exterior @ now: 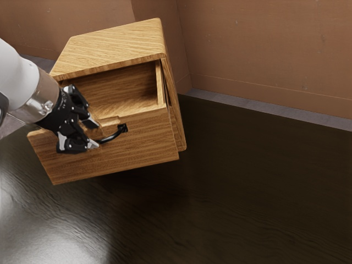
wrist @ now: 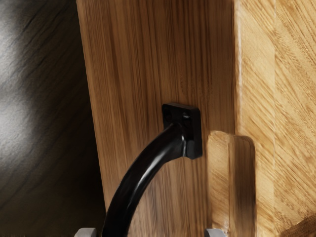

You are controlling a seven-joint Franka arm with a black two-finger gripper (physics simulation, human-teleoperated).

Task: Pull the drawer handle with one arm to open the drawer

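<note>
The dark glossy table [exterior: 247, 192] is running out past the frame at the left, right and bottom, with a brown wall [exterior: 264, 44] standing behind it. The wooden cabinet [exterior: 115, 44] is sitting on the table toward the exterior view's left, and its upper left part is lying partly behind the arm. Its drawer [exterior: 132, 146] is standing pulled out toward the camera. The open cavity is showing above the front panel, and the floor of the box is lying in the light.

The white arm [exterior: 19, 82] is coming in from the exterior view's left. Only its last link and silver wrist ring are showing, and the rest is being cut off by the edge. It is angling down and to the right, toward the drawer front.

The pincer [exterior: 92, 134] is standing spread wide against the panel, one silver-tipped finger above and one below the near end of the black curved handle [exterior: 114, 133]. That end is being hidden behind the fingers. In the wrist view the handle [wrist: 148, 168] is arching from its square mount [wrist: 183, 129] down past the frame edge, passing just beside one fingertip [wrist: 88, 232]. Whether it is touching that fingertip I cannot tell.
</note>
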